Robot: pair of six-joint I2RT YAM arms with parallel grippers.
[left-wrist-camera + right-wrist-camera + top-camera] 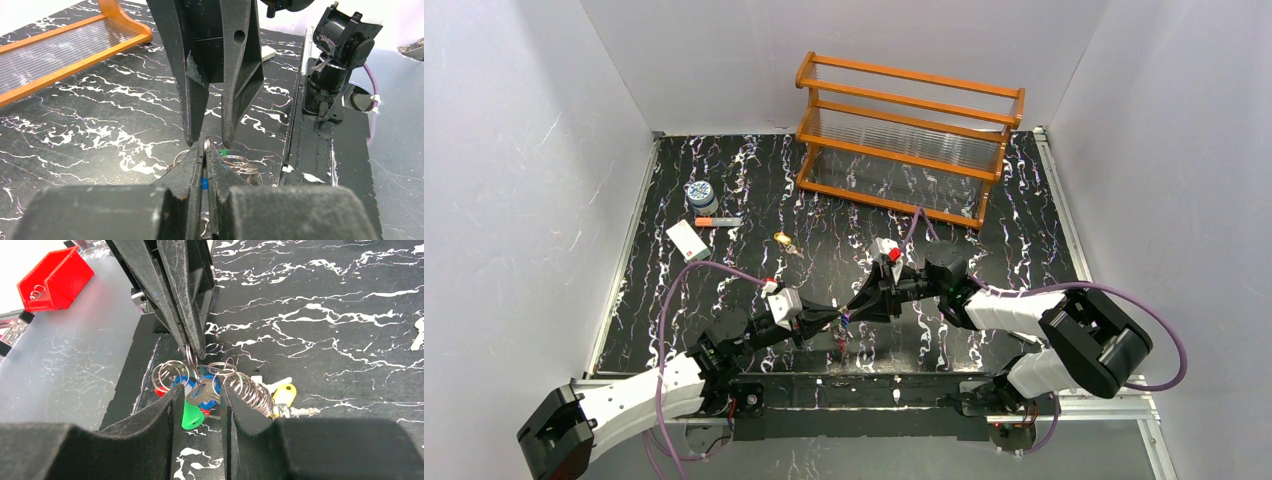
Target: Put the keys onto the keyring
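Threading looks under way: the left gripper [205, 150] is clamped on the thin keyring [189, 354] well above the table [1044, 200], while the right gripper [200, 396], fingers apart, straddles the keys [204, 393] bunched beneath and next must ease one onto the loop.

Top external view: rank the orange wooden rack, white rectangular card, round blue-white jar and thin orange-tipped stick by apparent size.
1. Orange wooden rack.
2. White rectangular card and round blue-white jar, too alike to rank.
3. Thin orange-tipped stick, least area.

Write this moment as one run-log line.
left claw: shut on keyring | right claw: open, facing it | keys: bunched just below the keyring
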